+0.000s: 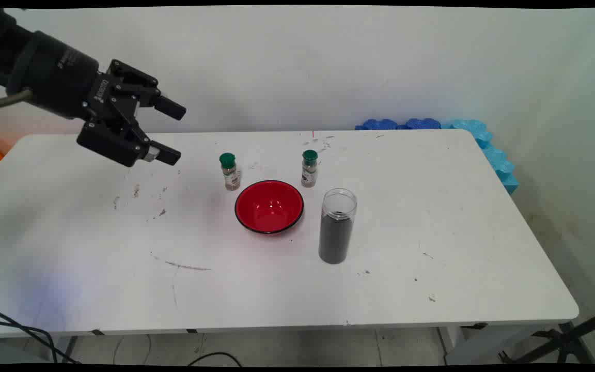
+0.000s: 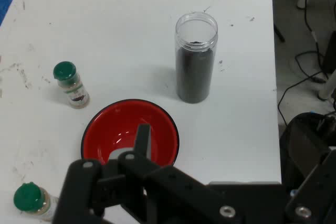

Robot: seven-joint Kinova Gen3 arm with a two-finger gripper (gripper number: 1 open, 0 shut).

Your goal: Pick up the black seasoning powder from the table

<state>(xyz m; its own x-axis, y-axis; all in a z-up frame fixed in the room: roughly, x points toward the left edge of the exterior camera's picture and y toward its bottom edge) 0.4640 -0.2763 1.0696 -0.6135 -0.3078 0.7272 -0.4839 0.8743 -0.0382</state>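
Gripper: I'm holding the gripper (image 1: 174,131) upper left of frame, fingers spread wide, gripping nothing.
Nearest: the left spice jar (image 1: 230,171) is standing just right of it.
Around: red bowl (image 1: 269,206), second spice jar (image 1: 309,168), open dark-filled jar (image 1: 337,226), all centre frame.

Red bowl (image 1: 269,206) with black rim; two spice jars (image 1: 230,172) (image 1: 309,168), green caps (brownish contents); clear tall jar (image 1: 337,226) filled dark grey-black; white table (image 1: 96,289), scuffed; blue foam (image 1: 483,144); black gripper (image 1: 173,132).
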